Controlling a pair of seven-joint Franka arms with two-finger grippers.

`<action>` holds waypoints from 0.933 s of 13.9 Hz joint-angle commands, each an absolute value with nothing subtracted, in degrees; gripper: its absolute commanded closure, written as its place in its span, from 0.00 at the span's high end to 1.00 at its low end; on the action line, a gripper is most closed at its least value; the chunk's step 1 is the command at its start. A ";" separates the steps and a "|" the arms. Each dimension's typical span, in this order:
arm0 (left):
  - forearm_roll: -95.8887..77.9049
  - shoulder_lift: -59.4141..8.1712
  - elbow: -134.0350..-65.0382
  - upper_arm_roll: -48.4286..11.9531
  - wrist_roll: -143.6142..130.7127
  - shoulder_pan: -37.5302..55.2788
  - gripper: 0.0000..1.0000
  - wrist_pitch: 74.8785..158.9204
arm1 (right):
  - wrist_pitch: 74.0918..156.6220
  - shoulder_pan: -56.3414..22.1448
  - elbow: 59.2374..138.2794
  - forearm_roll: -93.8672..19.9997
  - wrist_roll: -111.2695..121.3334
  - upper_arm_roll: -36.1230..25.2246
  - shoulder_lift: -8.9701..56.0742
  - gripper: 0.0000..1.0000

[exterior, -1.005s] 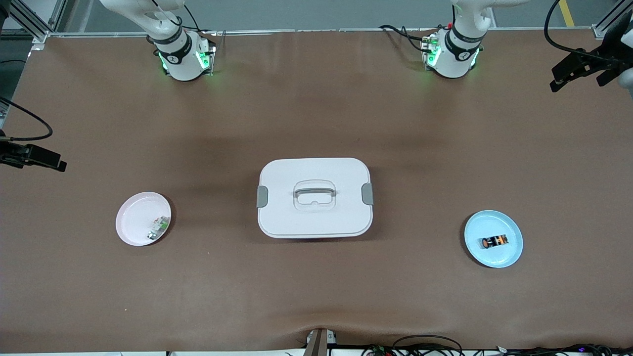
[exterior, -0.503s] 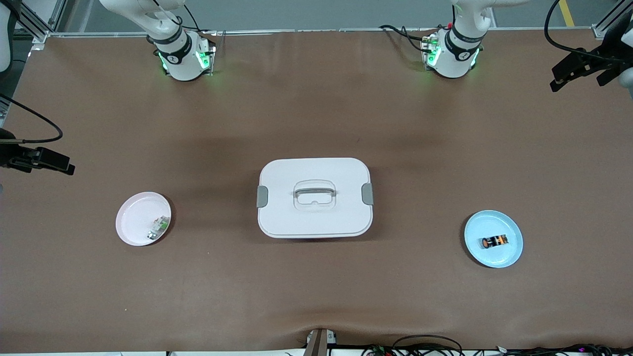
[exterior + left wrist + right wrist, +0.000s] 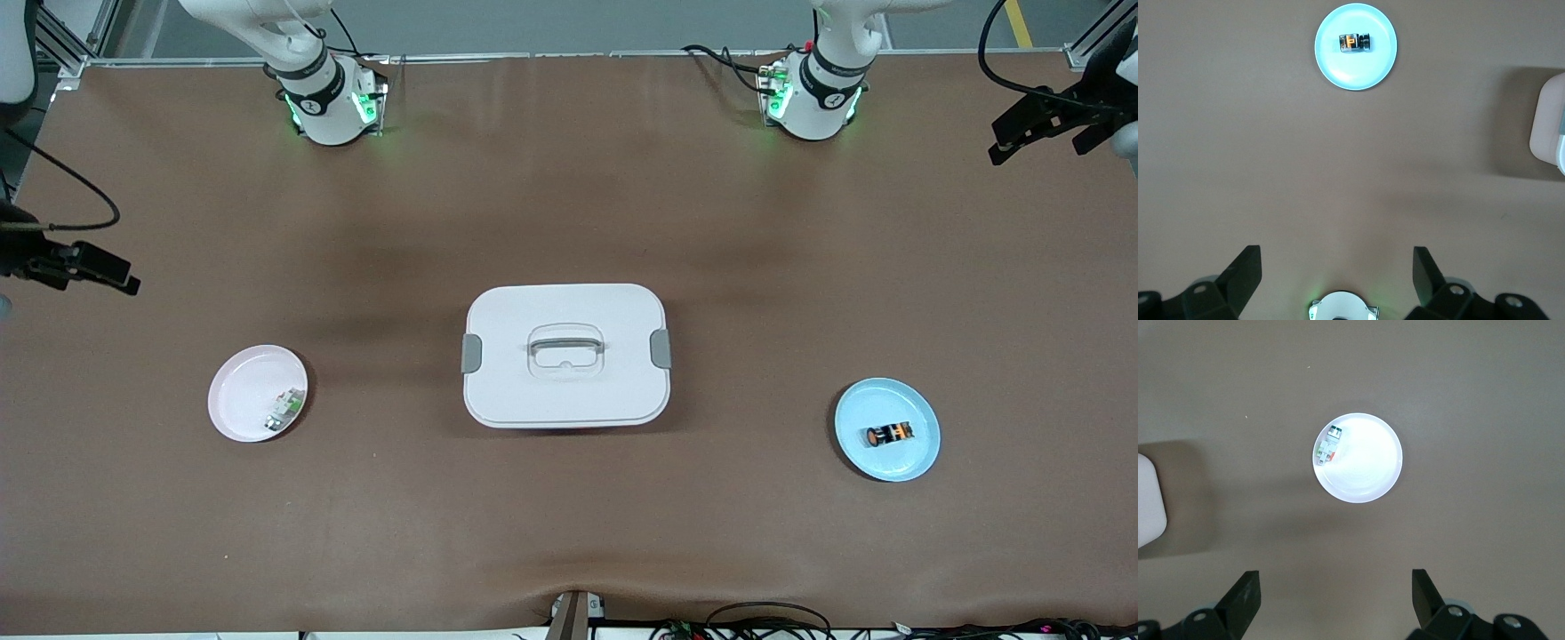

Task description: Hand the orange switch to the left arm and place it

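I see the orange switch (image 3: 890,434) lying on the blue plate (image 3: 920,458) toward the left arm's end, well apart from the box (image 3: 566,356) mid-table. Both my grippers hang high with jaws spread, empty: left gripper (image 3: 1335,277) near its table edge, right gripper (image 3: 1335,597) likewise.

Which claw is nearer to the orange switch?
Left. The left claw hangs open at the orange switch's end of the table; the right claw is open at the other end.

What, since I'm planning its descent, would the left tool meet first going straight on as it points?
The left tool likely meets bare table, short of the blue plate; depth unclear.
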State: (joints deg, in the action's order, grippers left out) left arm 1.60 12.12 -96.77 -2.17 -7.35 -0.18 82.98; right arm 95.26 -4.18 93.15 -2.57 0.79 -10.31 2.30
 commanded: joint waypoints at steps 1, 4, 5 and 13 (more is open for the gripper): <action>0.62 13.36 -97.47 -2.28 -6.86 -0.53 1.00 83.06 | 93.88 -4.39 92.92 -1.76 1.14 -9.76 -0.18 1.00; 0.62 13.18 -97.21 -2.29 -6.77 -0.44 1.00 83.06 | 90.62 -4.66 90.97 -1.67 1.23 -9.76 -0.18 1.00; 0.62 13.18 -97.21 -2.29 -6.25 -0.53 1.00 83.06 | 90.62 -4.57 90.97 -1.76 1.32 -9.76 -0.26 1.00; 0.70 12.57 -96.42 -2.81 -5.27 0.17 1.00 83.06 | 90.53 -4.57 90.70 -1.76 1.23 -9.93 -0.70 1.00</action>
